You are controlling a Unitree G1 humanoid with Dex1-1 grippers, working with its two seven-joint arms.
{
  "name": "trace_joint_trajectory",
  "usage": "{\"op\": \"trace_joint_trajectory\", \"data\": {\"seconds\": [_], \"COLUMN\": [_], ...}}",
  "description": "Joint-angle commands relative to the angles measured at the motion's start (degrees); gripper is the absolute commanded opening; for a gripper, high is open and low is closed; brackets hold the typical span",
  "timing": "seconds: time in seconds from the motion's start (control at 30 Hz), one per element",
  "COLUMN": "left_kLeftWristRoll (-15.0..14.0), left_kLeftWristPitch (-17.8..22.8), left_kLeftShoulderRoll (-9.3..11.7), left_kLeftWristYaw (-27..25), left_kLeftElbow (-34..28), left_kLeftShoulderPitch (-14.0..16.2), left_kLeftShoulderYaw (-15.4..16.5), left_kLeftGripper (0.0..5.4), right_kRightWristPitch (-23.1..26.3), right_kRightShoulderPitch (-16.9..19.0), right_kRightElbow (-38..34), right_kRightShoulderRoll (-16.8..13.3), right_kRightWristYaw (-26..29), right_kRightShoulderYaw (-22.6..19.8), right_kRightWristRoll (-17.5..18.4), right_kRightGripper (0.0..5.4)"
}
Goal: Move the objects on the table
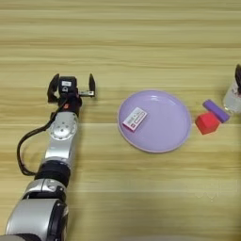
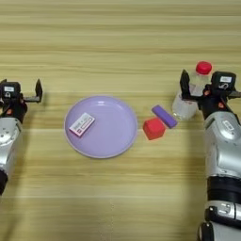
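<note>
Both arms enter at the near edge, left arm at left, right arm at right, over the table. Left gripper is seen left of the plate, fingers spread apart, nothing between them, well apart from every object. Right gripper is at the right, beside the bottle; one black finger is seen on the bottle's left side, the other finger runs out of frame, but the gripper is open, not clamped on the bottle.

Risks, judged: bottle is tall, clear, standing upright beside the right gripper, red cap on top; a tip or a slip is likely if it is squeezed off-centre or dragged. Purple block lies just beside the bottle's base, and red cube touches or nearly touches the block; both could be knocked or pushed toward the plate if the bottle is swept left. Box is small and block-like; pinching it off a dished surface could fail or slide it.

Containers: lilac plate sits centre, holding only the white-and-red box in its left part, lying flat, tilted. Bottle contents cannot be told. Cube and block are on bare wood, right of the plate rim, outside it.
</note>
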Motion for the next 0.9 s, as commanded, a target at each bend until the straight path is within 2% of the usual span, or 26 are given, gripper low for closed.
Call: {"op": "trace_joint_trajectory", "data": {"seconds": [0.03, 0.27, 0.5, 0.9], "left_kLeftWristRoll": [-0.2, -0.2, -0.2, -0.2], "left_kLeftWristPitch": [1.4, 1.6, 1.7, 1.7], "left_kLeftShoulderRoll": [0.2, 0.3, 0.3, 0.3], "left_kLeftWristYaw": [-0.5, -0.7, -0.7, -0.7], "left_kLeftElbow": [-1.1, -1.2, -1.4, -1.4], "left_kLeftShoulderPitch": [0.6, 0.6, 0.7, 0.7], "left_kLeftShoulderYaw": [0.1, 0.2, 0.3, 0.4], "left_kLeftGripper": [5.4, 5.4, 5.4, 5.4], "right_kRightWristPitch": [-1.4, -3.4, -3.3, -2.4], "right_kRightShoulderPitch": [-3.6, -4.8, -4.4, -3.3], "right_kRightElbow": [5.8, 10.3, 9.6, 7.2], "right_kRightShoulderRoll": [-1.6, -1.5, -1.0, -0.1], "right_kRightWristYaw": [0.5, 1.4, 1.7, 2.7], "right_kRightShoulderYaw": [-1.1, -0.6, 0.0, 1.3], "right_kRightWristRoll": [0.4, 0.3, 0.3, 0.4], "right_kRightGripper": [5.37, 5.37, 5.37, 4.16]}}
